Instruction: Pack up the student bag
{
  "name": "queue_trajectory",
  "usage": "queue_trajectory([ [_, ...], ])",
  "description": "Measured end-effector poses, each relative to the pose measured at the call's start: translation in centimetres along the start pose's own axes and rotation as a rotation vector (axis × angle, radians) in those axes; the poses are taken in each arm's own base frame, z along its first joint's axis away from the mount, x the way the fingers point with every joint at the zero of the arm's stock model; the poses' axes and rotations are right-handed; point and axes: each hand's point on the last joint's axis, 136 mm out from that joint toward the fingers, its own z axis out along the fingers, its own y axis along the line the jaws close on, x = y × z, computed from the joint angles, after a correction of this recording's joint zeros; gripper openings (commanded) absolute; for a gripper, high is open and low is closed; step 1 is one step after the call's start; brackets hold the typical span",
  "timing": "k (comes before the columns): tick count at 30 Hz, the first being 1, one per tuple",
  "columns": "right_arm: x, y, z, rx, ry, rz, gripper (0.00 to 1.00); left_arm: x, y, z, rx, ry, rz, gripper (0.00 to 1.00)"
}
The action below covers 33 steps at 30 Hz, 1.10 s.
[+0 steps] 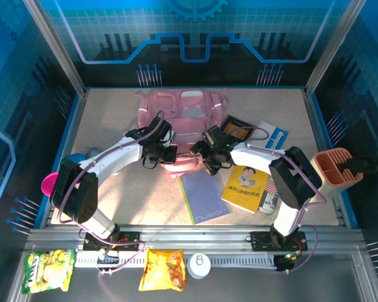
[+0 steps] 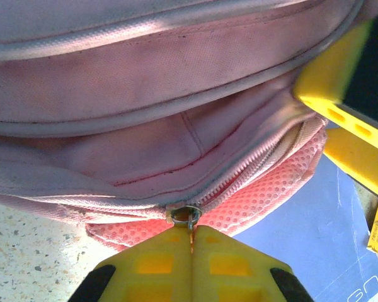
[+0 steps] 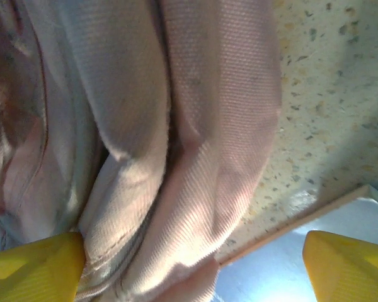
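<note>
Closest to my lens, my left gripper (image 2: pixel 190 236) is clenched on the zip pull (image 2: pixel 188 216) of the student bag (image 1: pixel 152 106). The bag lies mid-table toward the far side, its inside hidden. My right gripper (image 3: pixel 192 261) gapes released at its bunched fabric, gripping nothing.
</note>
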Motion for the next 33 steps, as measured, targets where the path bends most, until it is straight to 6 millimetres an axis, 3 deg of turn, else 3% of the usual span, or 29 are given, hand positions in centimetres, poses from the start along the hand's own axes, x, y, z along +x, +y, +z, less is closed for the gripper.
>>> queue_trajectory([
  [10,-0.1,0.4,0.8,-0.002,-0.010,0.039,0.88,0.1,0.2,0.3,-0.002,0.001,0.016,0.00],
  [21,-1.2,0.5,0.3,-0.181,-0.081,0.085,0.84,0.2,0.1,0.5,0.004,0.009,0.014,0.00],
  [25,-1.3,1.1,0.2,-0.205,-0.080,0.092,0.74,0.3,0.1,0.5,0.007,0.011,0.014,0.00],
  [33,-1.6,1.0,0.8,-0.172,-0.073,0.074,0.35,0.3,0.1,0.5,0.008,0.015,0.013,0.00],
])
